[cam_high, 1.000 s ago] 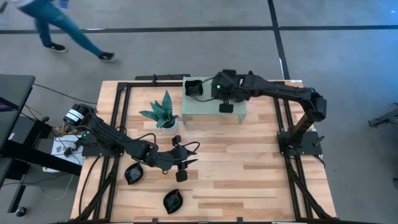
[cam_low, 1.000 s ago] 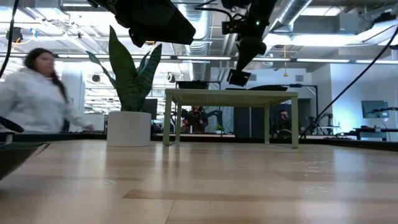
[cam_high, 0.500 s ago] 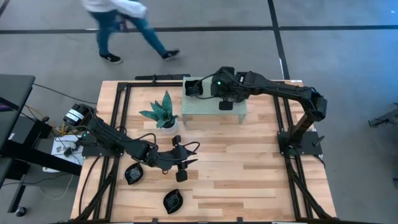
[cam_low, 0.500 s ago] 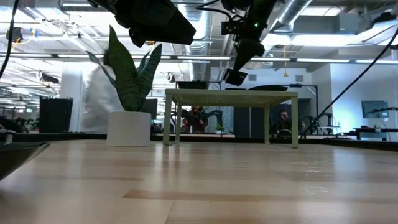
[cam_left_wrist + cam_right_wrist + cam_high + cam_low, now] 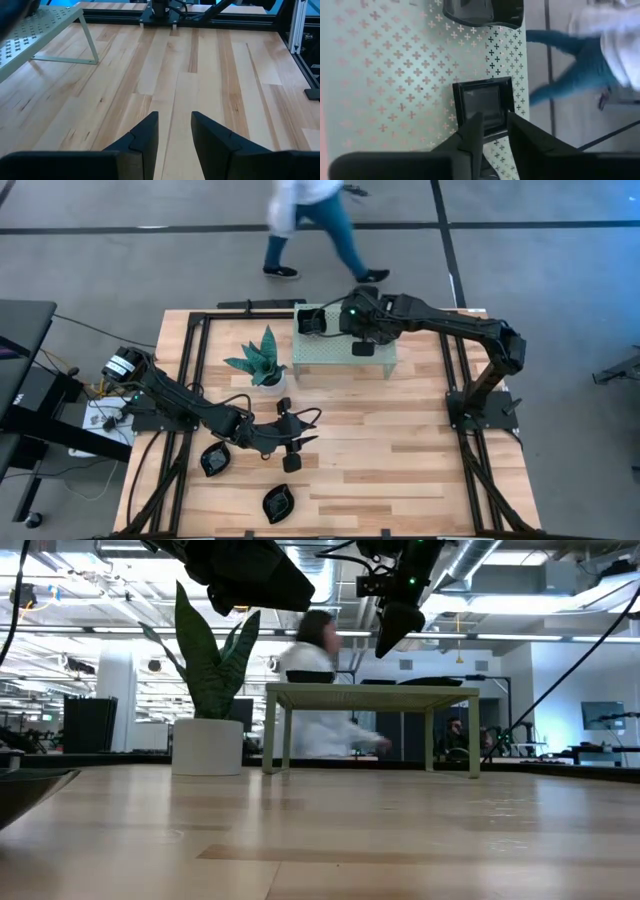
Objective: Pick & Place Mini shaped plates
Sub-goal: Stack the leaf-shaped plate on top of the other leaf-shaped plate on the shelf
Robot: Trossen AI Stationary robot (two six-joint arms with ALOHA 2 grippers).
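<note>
The mini shaped plates are small glossy black dishes. A square plate [image 5: 482, 106] lies flat on the green perforated shelf [image 5: 395, 75] near its far edge. My right gripper [image 5: 492, 122] hangs open just above it, and its fingertips [image 5: 388, 645] are clear of the shelf top. A second plate [image 5: 313, 321] lies on the shelf's far left corner. Two more plates [image 5: 215, 460] [image 5: 280, 503] rest on the table near its front left. My left gripper [image 5: 175, 125] hovers open over bare wood beside them, with nothing between its fingers.
A green-leaved plant in a white pot [image 5: 265, 365] stands left of the shelf [image 5: 380, 358]. Black frame rails [image 5: 190, 380] run along the table's sides and back. A person [image 5: 320, 220] walks on the floor beyond the far edge.
My right gripper has let go of the square plate. The plate hung at its fingertips above the shelf, and now the fingertips are bare and it lies on the shelf. The person has walked from left to right past the far edge.
</note>
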